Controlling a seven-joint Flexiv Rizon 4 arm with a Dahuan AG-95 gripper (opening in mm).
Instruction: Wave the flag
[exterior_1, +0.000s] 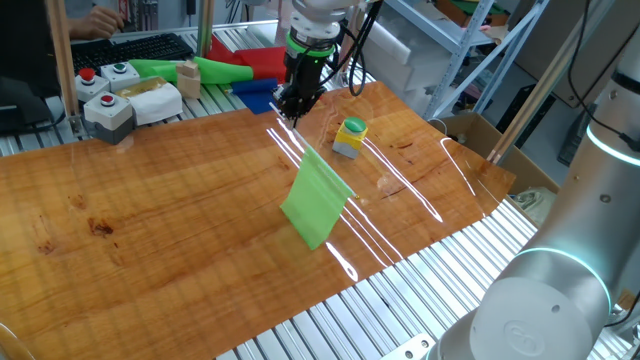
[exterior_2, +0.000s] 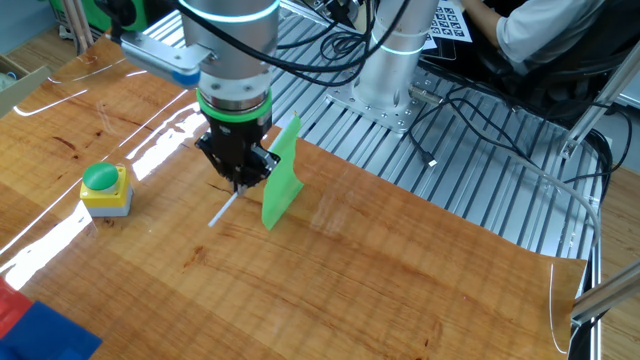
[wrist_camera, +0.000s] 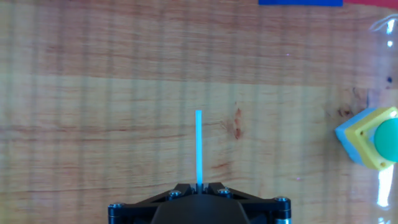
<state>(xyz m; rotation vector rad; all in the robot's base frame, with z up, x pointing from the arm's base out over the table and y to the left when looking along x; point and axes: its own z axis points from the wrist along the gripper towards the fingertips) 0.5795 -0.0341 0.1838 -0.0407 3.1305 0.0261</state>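
The flag (exterior_1: 318, 200) is a bright green sheet on a thin white stick. It is held off the wooden table, tilted, with the sheet hanging low and toward the front. In the other fixed view the sheet (exterior_2: 282, 178) sits just right of the hand. My gripper (exterior_1: 291, 108) is shut on the stick near its free end. In the other fixed view the gripper (exterior_2: 240, 183) shows the stick's end poking out below it. In the hand view the stick (wrist_camera: 199, 146) runs straight out from between the closed fingers of the gripper (wrist_camera: 199, 185); the sheet is out of view there.
A yellow box with a green button (exterior_1: 350, 136) stands on the table right of the gripper, also in the other fixed view (exterior_2: 104, 188) and hand view (wrist_camera: 372, 138). Green cone pieces (exterior_1: 215, 70), blue and red flat pieces (exterior_1: 258, 90) and a button box (exterior_1: 108, 108) lie at the back.
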